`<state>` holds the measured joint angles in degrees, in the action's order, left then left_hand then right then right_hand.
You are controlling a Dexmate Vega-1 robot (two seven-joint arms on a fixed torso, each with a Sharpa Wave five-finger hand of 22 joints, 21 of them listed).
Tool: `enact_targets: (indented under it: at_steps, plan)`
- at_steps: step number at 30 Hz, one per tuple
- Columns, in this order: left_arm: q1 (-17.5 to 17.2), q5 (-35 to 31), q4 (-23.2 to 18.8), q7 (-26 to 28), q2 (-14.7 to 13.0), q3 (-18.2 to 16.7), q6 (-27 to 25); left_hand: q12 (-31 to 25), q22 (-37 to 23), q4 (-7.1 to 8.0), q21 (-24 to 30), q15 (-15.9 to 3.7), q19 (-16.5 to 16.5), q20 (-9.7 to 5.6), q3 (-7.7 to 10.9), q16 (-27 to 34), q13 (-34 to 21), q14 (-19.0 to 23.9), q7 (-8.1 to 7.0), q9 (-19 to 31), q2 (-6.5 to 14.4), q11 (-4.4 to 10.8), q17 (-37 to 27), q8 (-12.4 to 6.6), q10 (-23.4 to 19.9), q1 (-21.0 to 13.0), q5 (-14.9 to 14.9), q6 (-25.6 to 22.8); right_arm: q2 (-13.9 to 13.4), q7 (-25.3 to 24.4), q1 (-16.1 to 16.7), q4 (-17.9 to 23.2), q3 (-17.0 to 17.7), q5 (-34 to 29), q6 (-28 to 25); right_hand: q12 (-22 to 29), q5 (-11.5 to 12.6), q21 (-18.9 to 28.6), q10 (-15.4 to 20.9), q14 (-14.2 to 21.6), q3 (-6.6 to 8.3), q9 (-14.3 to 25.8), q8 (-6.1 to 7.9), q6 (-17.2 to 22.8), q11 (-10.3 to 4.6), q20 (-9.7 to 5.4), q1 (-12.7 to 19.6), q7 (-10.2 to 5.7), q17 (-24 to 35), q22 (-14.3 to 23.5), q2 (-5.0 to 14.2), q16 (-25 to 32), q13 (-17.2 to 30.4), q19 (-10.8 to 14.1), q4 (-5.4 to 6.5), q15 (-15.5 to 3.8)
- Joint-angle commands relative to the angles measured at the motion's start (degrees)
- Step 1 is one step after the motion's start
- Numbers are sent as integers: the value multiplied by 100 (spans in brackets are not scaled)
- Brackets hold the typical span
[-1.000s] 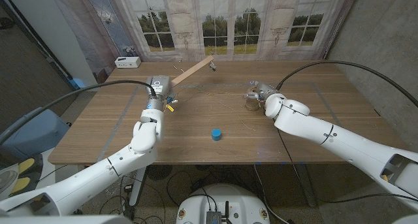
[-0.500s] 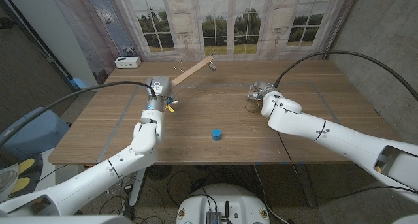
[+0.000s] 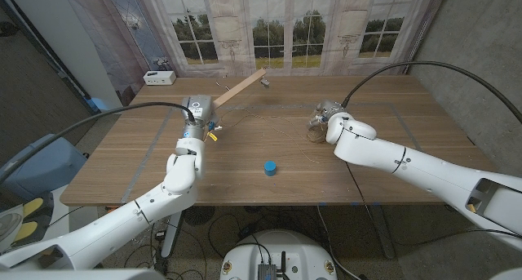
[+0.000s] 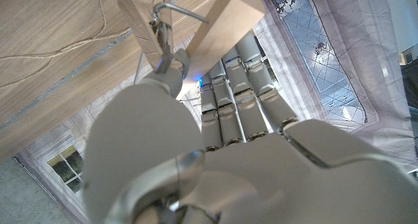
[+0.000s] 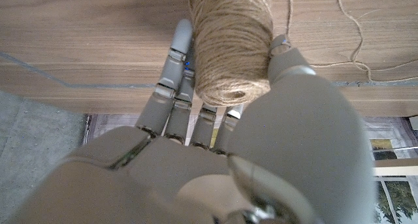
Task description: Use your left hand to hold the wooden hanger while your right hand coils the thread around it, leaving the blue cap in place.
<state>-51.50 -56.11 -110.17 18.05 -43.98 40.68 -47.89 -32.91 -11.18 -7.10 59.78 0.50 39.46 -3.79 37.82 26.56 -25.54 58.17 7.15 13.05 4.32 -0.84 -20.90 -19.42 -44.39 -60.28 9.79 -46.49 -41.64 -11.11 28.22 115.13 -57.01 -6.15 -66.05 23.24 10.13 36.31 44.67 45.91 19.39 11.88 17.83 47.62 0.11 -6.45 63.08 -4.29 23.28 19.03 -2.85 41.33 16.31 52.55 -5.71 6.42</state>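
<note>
Now left hand (image 3: 198, 110) grips pale wooden hanger (image 3: 241, 87); right hand (image 3: 325, 118) clutches tan thread (image 5: 232, 41) spool.

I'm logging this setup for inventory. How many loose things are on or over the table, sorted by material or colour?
Wood: 1, the wooden hanger, held by the left robot hand
Twine: 1, the thread spool, held by the right robot hand
Blue: 1, the blue cap
White: 1, the small box
Total: 4

No text reads anywhere (none legible).
</note>
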Motion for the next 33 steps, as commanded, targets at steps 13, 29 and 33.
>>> enact_targets:
  at_steps: [13,29,33]
  plan:
    - [-43,-276,-172,2,-163,-87,245,-20,12,50,98,-1347,-45,-458,60,-48,-1061,1049,-404,841,598,516,-60,-37,-477,-573,39,-444,65,-2461,2659,-694,2376,430,5537,95,-4,306,433,1541,452,23,-54,522,131,-461,1436,433,1412,85,1285,-152,156,-181,-269,-1961]
    - [48,-577,-197,-130,-212,-139,595,8,27,47,165,-1349,-70,-468,74,-80,-1074,1066,-401,859,592,514,-88,-29,-480,-561,40,-453,1004,-2568,3086,-2037,3039,747,8900,112,9,483,453,1617,433,31,-116,560,151,-489,1444,468,1274,96,1275,-378,193,-264,-241,-1962]
    - [81,-650,-189,-180,-235,-155,704,19,30,46,187,-1350,-71,-467,77,-88,-1078,1075,-410,859,591,503,-95,-18,-473,-557,40,-446,1202,-2277,3111,-2276,3153,994,9598,116,10,517,466,1644,430,32,-125,569,159,-488,1448,473,1276,97,1271,-394,194,-268,-241,-1962]
